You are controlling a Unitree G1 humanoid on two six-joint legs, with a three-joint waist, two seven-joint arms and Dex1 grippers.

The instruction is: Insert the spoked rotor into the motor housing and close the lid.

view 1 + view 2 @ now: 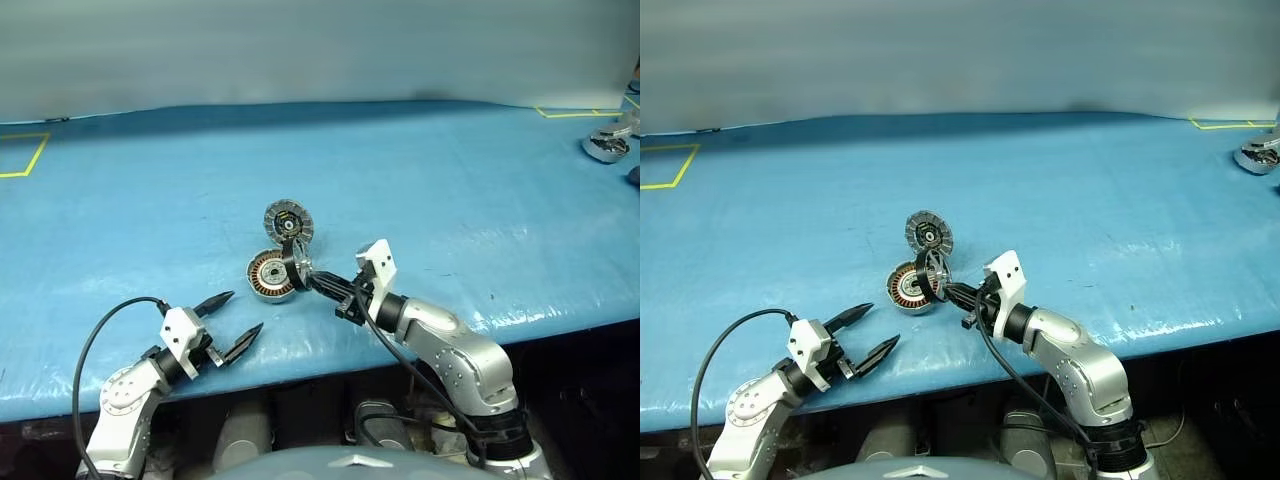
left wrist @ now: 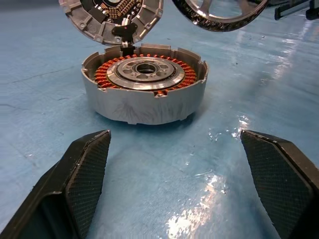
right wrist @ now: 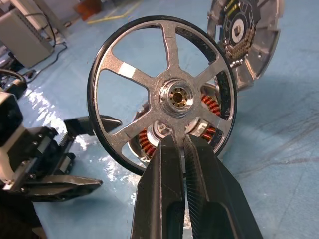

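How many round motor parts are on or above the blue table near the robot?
3. The motor housing sits on the table; the lid stands open behind it; the spoked rotor is held by the right tool beside the housing. None seems hidden.

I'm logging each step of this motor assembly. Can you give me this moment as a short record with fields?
rotor: spoked rotor held on edge above the table, near the housing, not yet inserted
right gripper: shut on one of the rotor's spokes
housing: motor housing on the blue table, copper windings exposed
lid: lid hinged open, standing up behind the housing
left gripper: open, holding nothing, short of the housing
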